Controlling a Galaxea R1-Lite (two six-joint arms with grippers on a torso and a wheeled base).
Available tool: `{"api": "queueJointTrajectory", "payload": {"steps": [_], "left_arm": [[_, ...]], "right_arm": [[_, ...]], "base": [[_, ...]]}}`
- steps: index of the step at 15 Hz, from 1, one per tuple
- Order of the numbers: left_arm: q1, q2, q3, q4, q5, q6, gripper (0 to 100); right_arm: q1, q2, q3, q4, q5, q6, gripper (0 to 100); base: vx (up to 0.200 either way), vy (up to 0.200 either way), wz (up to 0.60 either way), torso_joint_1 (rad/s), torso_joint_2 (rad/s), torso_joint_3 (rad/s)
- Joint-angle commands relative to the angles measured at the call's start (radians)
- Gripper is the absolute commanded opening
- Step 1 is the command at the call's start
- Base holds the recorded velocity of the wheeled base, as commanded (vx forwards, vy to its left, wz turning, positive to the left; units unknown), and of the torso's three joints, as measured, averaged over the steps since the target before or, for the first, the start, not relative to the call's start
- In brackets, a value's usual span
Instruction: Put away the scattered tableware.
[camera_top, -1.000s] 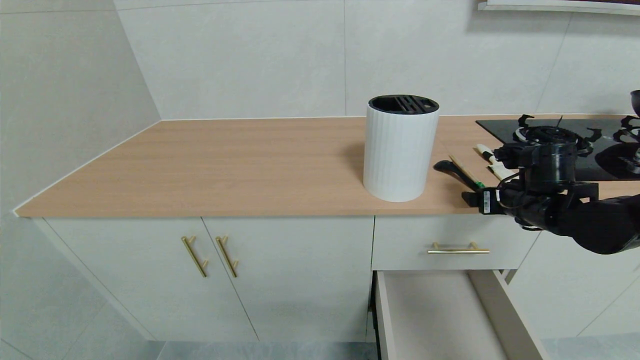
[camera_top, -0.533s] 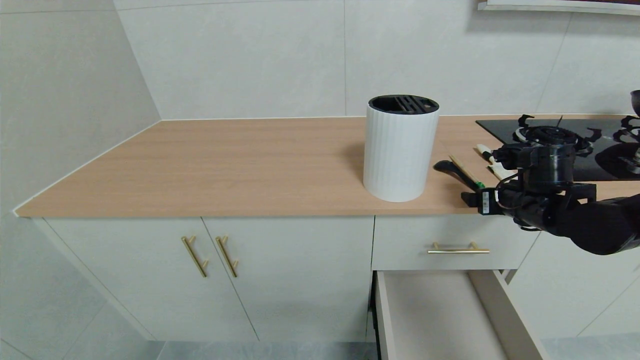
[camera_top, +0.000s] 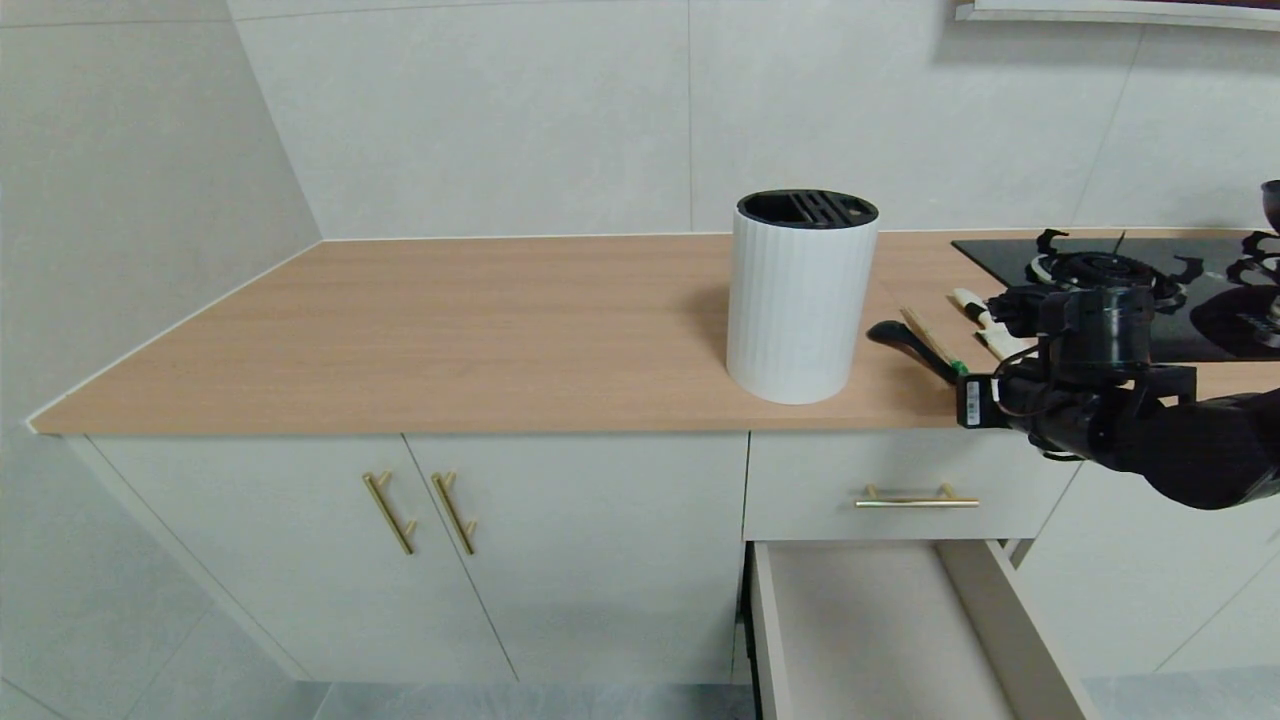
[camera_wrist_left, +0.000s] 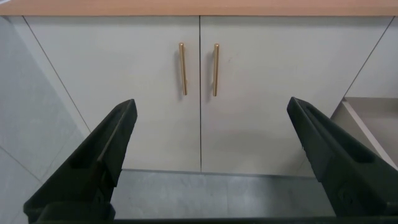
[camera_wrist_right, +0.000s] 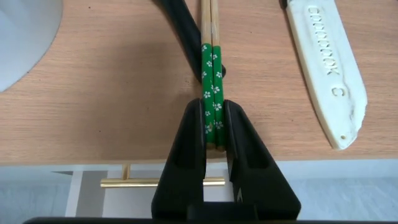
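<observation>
Though unclear from the head view, right pincer (camera_wrist_right: 213, 118) clamped on chopsticks (camera_wrist_right: 211, 71).

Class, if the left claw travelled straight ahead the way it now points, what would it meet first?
Probably the white cabinet doors, near the seam beside the gold handles. Nothing shows between the open left claw and them, though depth is unclear.

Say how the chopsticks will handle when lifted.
Probably stiff and light: the chopsticks are thin, straight wood. The right gripper pinches only their green ends, so the long free part may tilt. Two loose sticks could split apart.
</observation>
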Motion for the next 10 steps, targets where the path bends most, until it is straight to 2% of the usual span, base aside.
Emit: {"api": "queueJointTrajectory", "payload": {"steps": [1,4,6,7,9,10], "left_arm": [[0.000,0.000,0.000,0.000,0.000,0.000,100],[0.000,0.000,0.000,0.000,0.000,0.000,100],[0.000,0.000,0.000,0.000,0.000,0.000,100],[0.000,0.000,0.000,0.000,0.000,0.000,100],[0.000,0.000,0.000,0.000,0.000,0.000,100],[0.000,0.000,0.000,0.000,0.000,0.000,100]], "right_arm": [[0.000,-0.028,0.005,-0.001,0.000,0.000,0],[0.006,-0.144,0.052,0.029,0.000,-0.003,0],[0.037,-0.254,0.080,0.110,0.000,-0.003,0],[0.072,-0.389,0.101,0.243,0.002,0.000,0],[0.095,-0.535,0.109,0.421,0.002,0.002,0],[0.098,-0.559,0.110,0.460,0.003,0.002,0]], "base": [[0.000,0.000,0.00,0.000,0.00,0.000],[0.000,0.000,0.00,0.000,0.00,0.000],[0.000,0.000,0.00,0.000,0.00,0.000],[0.000,0.000,0.00,0.000,0.00,0.000],[0.000,0.000,0.00,0.000,0.00,0.000],[0.000,0.000,0.00,0.000,0.00,0.000]]}}
